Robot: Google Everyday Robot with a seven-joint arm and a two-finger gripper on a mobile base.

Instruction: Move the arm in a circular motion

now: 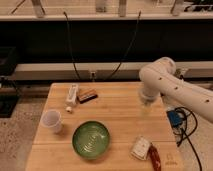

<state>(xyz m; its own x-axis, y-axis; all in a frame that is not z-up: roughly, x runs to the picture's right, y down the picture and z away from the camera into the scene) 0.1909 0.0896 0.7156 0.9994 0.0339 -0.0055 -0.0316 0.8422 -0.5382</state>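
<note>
The arm (pixel 175 87) is glossy white with small dark dots. It reaches in from the right edge over the right side of the wooden table (pixel 115 112). Its bulbous joint (pixel 156 75) hangs above the table's back right part. From the joint a narrow pale tip points down, and there the gripper (pixel 146 107) hovers well above the wood. It touches none of the objects on the table.
On the table are a white cup (pixel 51 121), a green bowl (pixel 91 139), a white tube (pixel 73 93), a brown bar (pixel 87 96), a white packet (pixel 140 148) and a red item (pixel 154 157). A blue box (pixel 175 118) with cables lies off the right edge.
</note>
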